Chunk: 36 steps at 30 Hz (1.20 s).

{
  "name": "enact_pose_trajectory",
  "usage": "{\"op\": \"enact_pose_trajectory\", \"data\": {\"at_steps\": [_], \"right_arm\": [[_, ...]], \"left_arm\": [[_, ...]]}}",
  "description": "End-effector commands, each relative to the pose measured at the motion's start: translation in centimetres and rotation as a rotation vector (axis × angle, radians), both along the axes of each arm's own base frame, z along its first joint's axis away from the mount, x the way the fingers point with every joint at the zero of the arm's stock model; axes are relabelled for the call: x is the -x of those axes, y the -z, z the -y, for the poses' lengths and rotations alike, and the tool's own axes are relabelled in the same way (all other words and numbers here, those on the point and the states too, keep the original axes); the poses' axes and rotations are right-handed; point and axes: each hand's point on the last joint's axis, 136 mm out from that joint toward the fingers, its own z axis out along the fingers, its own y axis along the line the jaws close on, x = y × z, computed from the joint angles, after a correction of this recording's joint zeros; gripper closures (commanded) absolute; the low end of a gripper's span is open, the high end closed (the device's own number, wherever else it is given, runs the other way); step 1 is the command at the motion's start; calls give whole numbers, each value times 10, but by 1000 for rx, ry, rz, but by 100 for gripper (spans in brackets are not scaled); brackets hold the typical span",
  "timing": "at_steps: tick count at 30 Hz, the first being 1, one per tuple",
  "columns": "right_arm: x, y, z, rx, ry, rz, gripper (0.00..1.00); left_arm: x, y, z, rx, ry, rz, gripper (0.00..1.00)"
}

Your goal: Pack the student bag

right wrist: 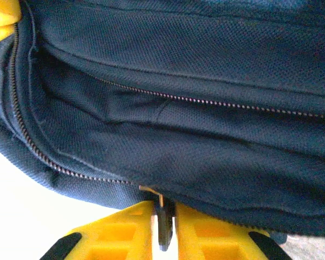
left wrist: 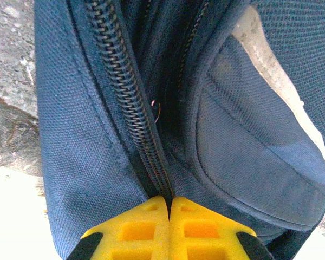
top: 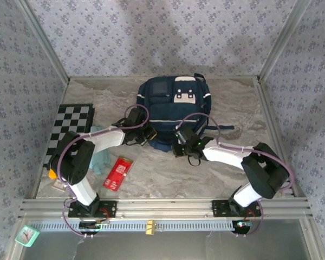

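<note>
The navy-blue student bag (top: 173, 103) lies at the back middle of the table, white buckle patch up. My left gripper (top: 144, 136) is at its near left edge. In the left wrist view the left gripper (left wrist: 169, 199) is shut, its yellow fingers pinching the bag's fabric where the dark zipper (left wrist: 127, 92) runs in between them. My right gripper (top: 182, 145) is at the bag's near edge. In the right wrist view the right gripper (right wrist: 163, 208) is slightly open around a dark zipper pull (right wrist: 163, 227) below the bag's seam.
A red packet (top: 118, 173) lies on the table in front of the left arm. A chessboard (top: 70, 127) and a pale teal item (top: 100, 154) are at the left. An orange item (top: 53, 174) sits by the left edge. Metal frame posts border both sides.
</note>
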Motion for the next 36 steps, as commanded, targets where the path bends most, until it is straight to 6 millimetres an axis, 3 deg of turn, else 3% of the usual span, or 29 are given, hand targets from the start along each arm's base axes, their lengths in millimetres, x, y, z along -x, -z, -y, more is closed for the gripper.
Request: {"op": "enact_pose_trajectory", "data": {"at_steps": [1,13,23,25,34,36], "right_arm": [[-17,-6,-4,2,0,44,78],[-34,8,1,85,52,61,81],[-18,-7,21,156,95,61,100],[-10,-11,26,145,103,47,100],[31,-20,91,232,190,-42,100],[30,-24,98,213,197,-49,100]], "left_arm": [[-2,-10,12,10,36,34,100],[1,-20,11,9,37,60,100],[-3,-36,-1,-38,30,107,100],[-6,-35,-10,-55,22,97,100],[-45,-43,-63,-103,-28,129,100],[-56,-47,-73,-123,-36,144,100]]}}
